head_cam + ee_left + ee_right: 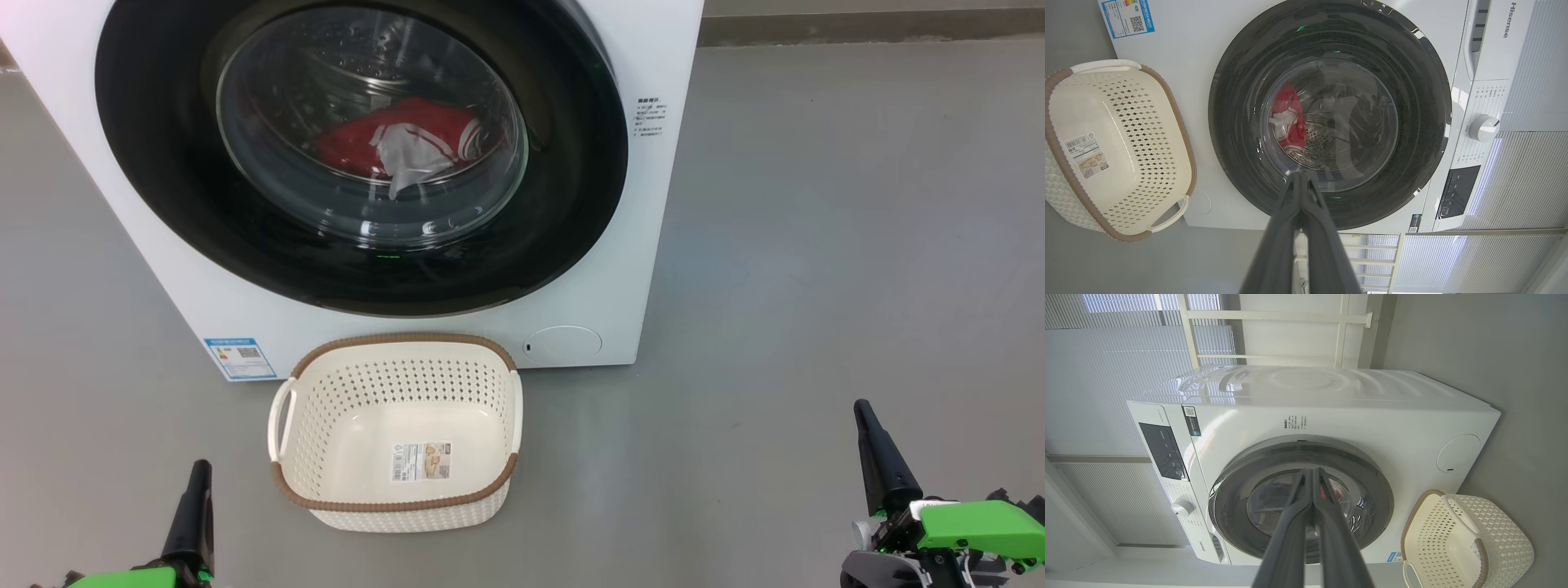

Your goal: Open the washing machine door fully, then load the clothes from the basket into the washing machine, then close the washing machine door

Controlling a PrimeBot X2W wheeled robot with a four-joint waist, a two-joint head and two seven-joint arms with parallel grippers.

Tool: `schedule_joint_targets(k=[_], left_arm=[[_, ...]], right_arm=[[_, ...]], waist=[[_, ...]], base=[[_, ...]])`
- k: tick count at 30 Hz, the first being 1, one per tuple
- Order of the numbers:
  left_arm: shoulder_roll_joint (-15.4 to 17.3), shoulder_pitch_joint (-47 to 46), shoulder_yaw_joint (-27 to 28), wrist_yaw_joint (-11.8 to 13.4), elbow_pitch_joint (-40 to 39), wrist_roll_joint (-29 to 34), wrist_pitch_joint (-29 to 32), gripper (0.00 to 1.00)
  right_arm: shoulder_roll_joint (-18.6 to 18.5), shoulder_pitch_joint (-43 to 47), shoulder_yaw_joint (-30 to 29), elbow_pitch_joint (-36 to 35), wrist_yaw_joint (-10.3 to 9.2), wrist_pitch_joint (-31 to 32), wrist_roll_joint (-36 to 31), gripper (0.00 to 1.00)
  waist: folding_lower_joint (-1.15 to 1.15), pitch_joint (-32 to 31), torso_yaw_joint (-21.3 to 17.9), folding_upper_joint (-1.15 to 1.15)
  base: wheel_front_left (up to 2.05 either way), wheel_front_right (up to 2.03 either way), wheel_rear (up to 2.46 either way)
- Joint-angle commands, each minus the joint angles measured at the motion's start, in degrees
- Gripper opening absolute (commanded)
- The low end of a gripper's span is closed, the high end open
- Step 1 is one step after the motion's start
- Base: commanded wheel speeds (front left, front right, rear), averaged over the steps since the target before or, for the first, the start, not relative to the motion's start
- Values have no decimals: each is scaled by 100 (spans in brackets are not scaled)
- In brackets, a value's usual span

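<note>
We read one word, the brand Hisense (1506,19), on the washing machine (1184,61) panel above the washing machine door (1233,122). Below the door, a blue label (240,358) carries a QR code. Beside the door is small print (651,118), too fine for us to read. Before the door, the basket (392,384) sticker (420,461) shows a barcode.

smooth grey floor (833,212), slightly shiny, with a darker skirting strip (865,28) along the far wall. white slatted blinds (1126,355) glow with daylight, next to white frame bars (1274,315).
</note>
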Motion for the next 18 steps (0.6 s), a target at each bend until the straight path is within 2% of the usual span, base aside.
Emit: schedule_joint_targets(k=[1, 18], left_arm=[[95, -233, 198, -67, -98, 43, 24, 0], [88, -234, 207, -67, -98, 50, 31, 0]], right_arm=[[-5, -34, 124, -142, -6, 38, -18, 0], [-3, -34, 120, -142, -6, 41, -21, 0]], waist=[[0, 0, 0, 0], [0, 0, 0, 0]], base=[[0, 0, 0], [0, 0, 0]])
